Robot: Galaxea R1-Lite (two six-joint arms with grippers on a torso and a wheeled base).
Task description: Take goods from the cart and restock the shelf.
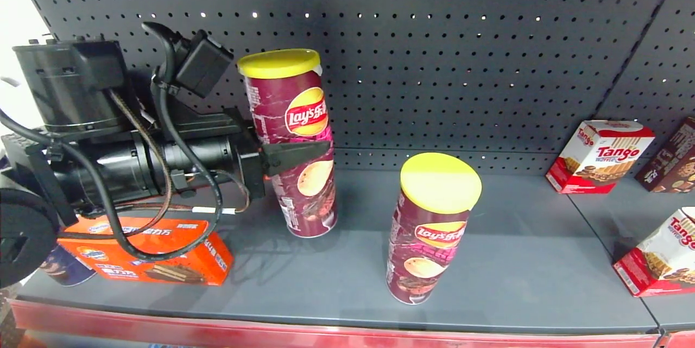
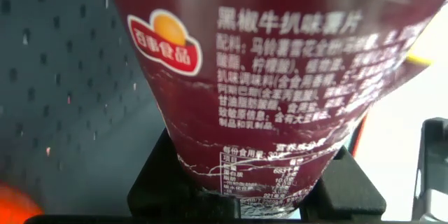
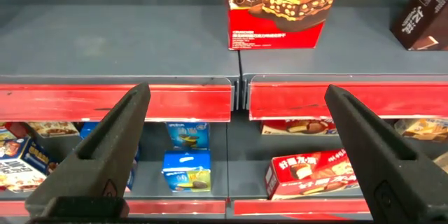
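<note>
Chip canisters: two maroon tubes with yellow lids, the held canister (image 1: 296,141) and the free canister (image 1: 429,228), both at the grey shelf (image 1: 521,261) in front of the pegboard back panel (image 1: 434,38).

1. Far left: an orange biscuit box (image 1: 163,258) lies flat near the shelf's front edge, under my left arm.
2. Left jaws: closed on the held canister at about mid-height, one black finger (image 1: 296,155) across its front face. In the left wrist view the held canister (image 2: 266,77) sits between the two fingers (image 2: 157,182). I cannot tell whether its base touches the shelf.
3. Centre: the free canister stands upright on the shelf, nearer the front edge, apart from the held canister and from the jaws.
4. Right: a red-and-white wafer box (image 1: 597,155) stands at the back, with a dark brown box (image 1: 670,158) just beside it at the view's edge. A second wafer box (image 1: 659,255) sits farther forward.
5. Right jaws: spread wide, holding nothing. Both fingers (image 3: 105,161) face the shelf's red front rail (image 3: 175,101), with a wafer box (image 3: 280,7) on the level above it. Blue biscuit packs (image 3: 185,168) and a red box (image 3: 308,171) sit on the level below.
</note>
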